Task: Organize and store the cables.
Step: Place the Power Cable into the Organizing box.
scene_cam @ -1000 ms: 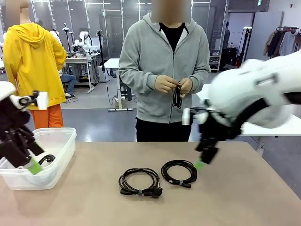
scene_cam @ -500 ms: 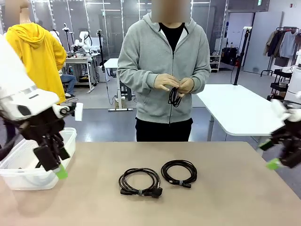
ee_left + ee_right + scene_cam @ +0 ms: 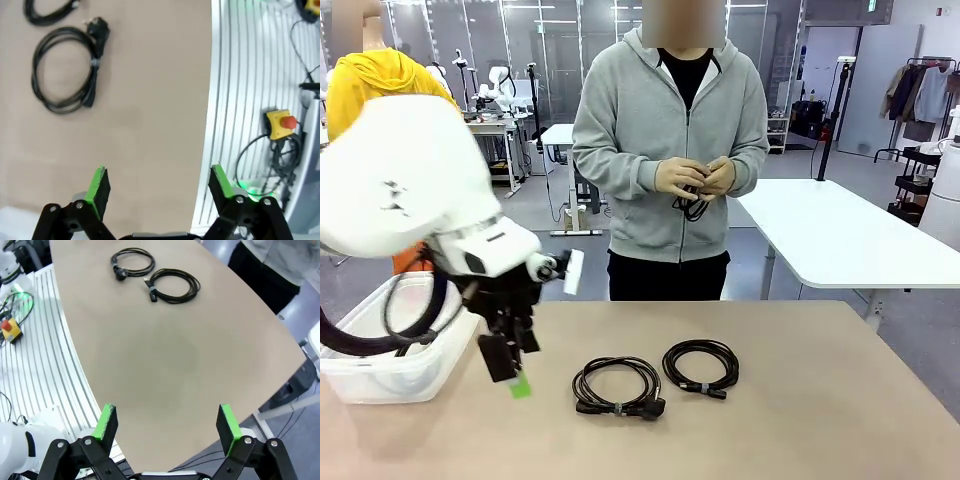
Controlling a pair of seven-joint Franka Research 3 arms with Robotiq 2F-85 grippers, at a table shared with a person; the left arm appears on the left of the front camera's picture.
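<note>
- On the table (image 3: 820, 420), two coiled cables lay side by side near the middle, close but not touching: the plug coil (image 3: 616, 407) and the tied coil (image 3: 701, 386).
- The left gripper (image 3: 517, 380) hung over the tabletop between the white bin (image 3: 380, 385) and the plug coil, its jaws spread wide and empty.
- The right gripper (image 3: 167, 424) stood high over the table's near edge, fingers apart, holding nothing.
- Across the table, the person's hands (image 3: 695, 178) held a third cable (image 3: 692, 208) at chest height.

Tan table (image 3: 820, 420): plugged cable (image 3: 618, 386), tied cable (image 3: 701, 366) beside it, white bin (image 3: 382, 380)
</note>
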